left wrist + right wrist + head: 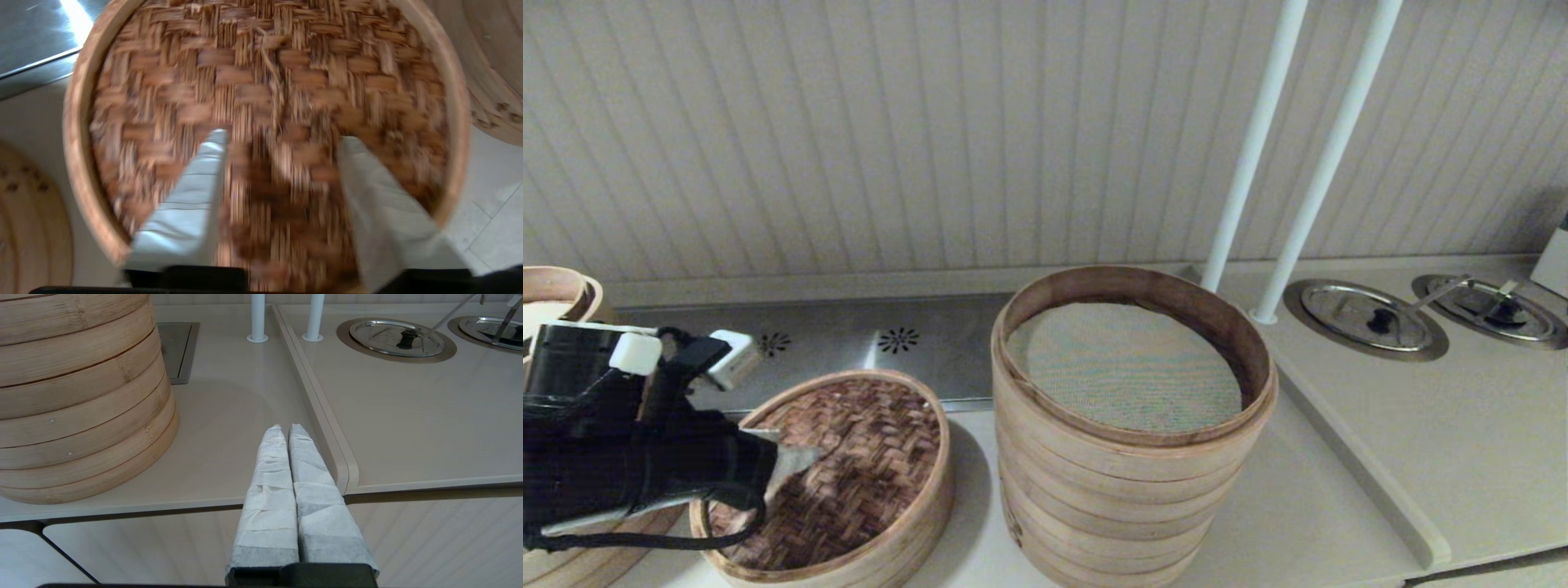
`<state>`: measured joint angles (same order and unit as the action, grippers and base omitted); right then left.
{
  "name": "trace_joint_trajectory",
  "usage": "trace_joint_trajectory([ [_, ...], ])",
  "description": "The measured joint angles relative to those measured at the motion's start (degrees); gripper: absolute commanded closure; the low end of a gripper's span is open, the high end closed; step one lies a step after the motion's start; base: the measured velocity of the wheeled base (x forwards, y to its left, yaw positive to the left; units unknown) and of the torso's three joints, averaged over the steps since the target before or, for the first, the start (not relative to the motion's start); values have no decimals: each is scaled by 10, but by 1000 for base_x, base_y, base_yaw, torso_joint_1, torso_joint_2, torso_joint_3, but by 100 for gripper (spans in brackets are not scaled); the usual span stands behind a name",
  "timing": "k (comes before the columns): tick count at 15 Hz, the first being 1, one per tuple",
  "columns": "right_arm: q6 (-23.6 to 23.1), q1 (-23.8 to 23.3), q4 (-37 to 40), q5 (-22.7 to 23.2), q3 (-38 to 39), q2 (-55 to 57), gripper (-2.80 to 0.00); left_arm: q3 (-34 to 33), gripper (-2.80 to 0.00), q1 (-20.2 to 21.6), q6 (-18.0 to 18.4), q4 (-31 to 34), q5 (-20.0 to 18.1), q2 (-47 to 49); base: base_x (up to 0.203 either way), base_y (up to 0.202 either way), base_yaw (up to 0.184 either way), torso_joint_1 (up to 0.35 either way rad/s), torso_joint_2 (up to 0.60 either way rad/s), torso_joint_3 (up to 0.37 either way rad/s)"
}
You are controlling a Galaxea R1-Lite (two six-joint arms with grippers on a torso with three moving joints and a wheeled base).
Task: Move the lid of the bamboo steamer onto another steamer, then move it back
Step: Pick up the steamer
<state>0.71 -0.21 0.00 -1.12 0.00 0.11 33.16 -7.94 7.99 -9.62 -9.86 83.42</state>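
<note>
**Lid not yet lifted**

Left end effector (pixel 282 141) hovers spread over the bamboo steamer lid (pixel 849 457), which lies on the worktop (pixel 1307 506) beside another steamer (pixel 1131 433). Both transfers look undone. Right end effector (pixel 285 430) is parked, fingers together. Counted: one lid, two tall stacks, two metal covers.

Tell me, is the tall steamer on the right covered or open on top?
Open. The tall steamer shows its mesh liner uncovered; the lid sits beside it under the open left gripper.
</note>
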Motion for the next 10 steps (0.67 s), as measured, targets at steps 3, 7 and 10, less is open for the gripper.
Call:
trace_joint_trajectory([
  [3,0,0,0,0,0,0,0,2,-280,-7,0,-38,3,42,0,0,0,0,0,0],
  [7,0,0,0,0,0,0,0,4,-280,-22,-14,-60,3,82,0,0,0,0,0,0],
  [10,0,0,0,0,0,0,0,5,-280,-23,-23,-72,6,96,0,0,0,0,0,0],
])
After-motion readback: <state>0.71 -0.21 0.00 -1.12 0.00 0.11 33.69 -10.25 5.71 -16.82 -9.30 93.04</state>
